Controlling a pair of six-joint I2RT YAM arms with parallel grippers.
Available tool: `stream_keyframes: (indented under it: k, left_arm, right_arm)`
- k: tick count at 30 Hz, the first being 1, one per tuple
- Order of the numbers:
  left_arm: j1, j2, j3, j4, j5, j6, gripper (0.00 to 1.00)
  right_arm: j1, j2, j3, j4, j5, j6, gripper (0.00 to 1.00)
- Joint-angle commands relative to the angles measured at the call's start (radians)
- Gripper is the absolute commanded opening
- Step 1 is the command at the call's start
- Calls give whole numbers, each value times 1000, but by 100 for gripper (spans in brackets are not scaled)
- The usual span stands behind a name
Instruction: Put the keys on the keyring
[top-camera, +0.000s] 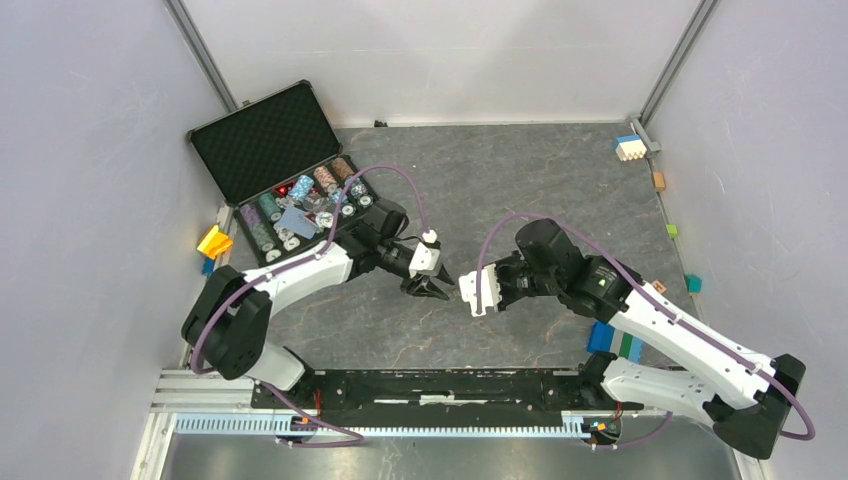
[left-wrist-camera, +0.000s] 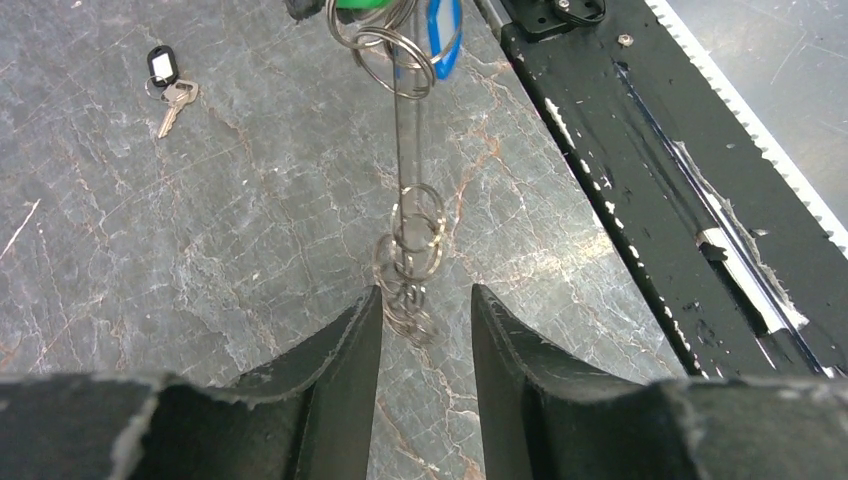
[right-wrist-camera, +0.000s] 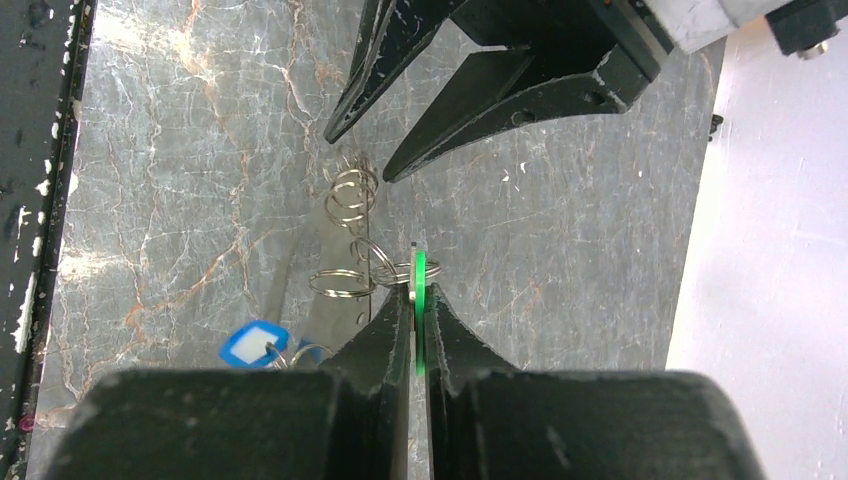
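Right gripper (right-wrist-camera: 415, 290) clamps green key tag (right-wrist-camera: 423, 265); left gripper (left-wrist-camera: 427, 290) gapes, straddling dangling keyrings; black-tagged key (left-wrist-camera: 165, 85) lies well apart.

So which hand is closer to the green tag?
Right. The right hand pinches the green tag; the left hand is open, a little way off.

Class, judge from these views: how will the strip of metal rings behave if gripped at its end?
Probably stiff along its length: the rings are fixed along one straight, flat strip. The rings are likely slippery, being thin shiny wire. A pull would probably tug the green tag pinched in the right gripper.
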Motion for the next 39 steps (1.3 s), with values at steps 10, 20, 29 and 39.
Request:
stream_keyframes:
  k: [10, 20, 29, 39]
  left_arm:
    - [-28, 48, 61, 3, -5, -15, 32]
    - [-27, 8, 78, -55, -53, 27, 38]
    - [-28, 4, 79, 1, -37, -36, 49]
    - [-42, 40, 93, 37, -28, -73, 39]
  right_arm:
    - [5, -26, 8, 32, 0, 7, 0]
    - [4, -40, -18, 27, -2, 5, 0]
    - [4, -45, -29, 32, -16, 10, 0]
    - [4, -49, -45, 40, -18, 16, 0]
